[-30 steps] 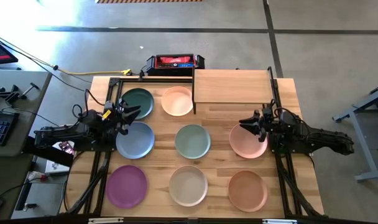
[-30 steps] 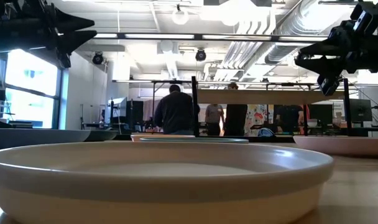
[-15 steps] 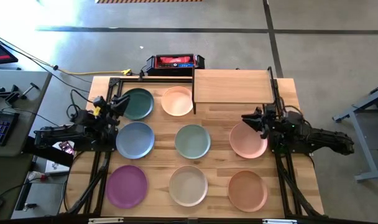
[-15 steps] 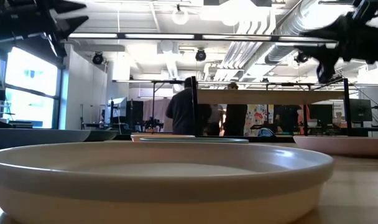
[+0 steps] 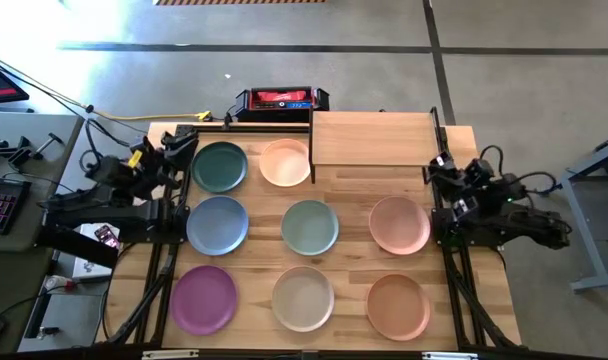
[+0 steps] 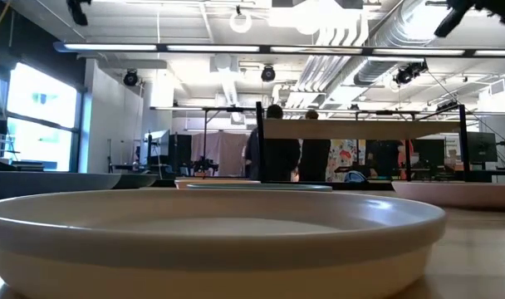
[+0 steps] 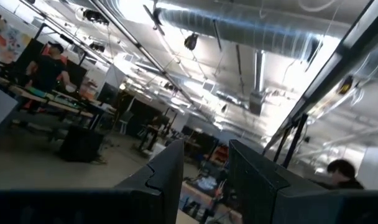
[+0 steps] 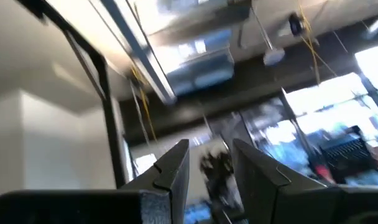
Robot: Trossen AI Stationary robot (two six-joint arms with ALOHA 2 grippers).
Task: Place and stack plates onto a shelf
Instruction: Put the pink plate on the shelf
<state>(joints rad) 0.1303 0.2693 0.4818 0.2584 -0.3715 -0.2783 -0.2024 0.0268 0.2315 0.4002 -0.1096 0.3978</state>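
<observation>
Bare shelf [image 5: 371, 138] at upper centre-right; eight plates across the tabletop [image 5: 349, 190] below. Best to start with the peach plate [image 5: 285, 162] touching the shelf's left edge. Left gripper [image 5: 179, 145] upper left, right gripper [image 5: 436, 168] right of centre, both slightly parted, empty. Red-topped case [image 5: 281, 100] behind

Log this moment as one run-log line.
left gripper: open, empty, raised at table's left edge | right gripper: open, empty, raised at right edge | plates: eight on table | shelf: bare
</observation>
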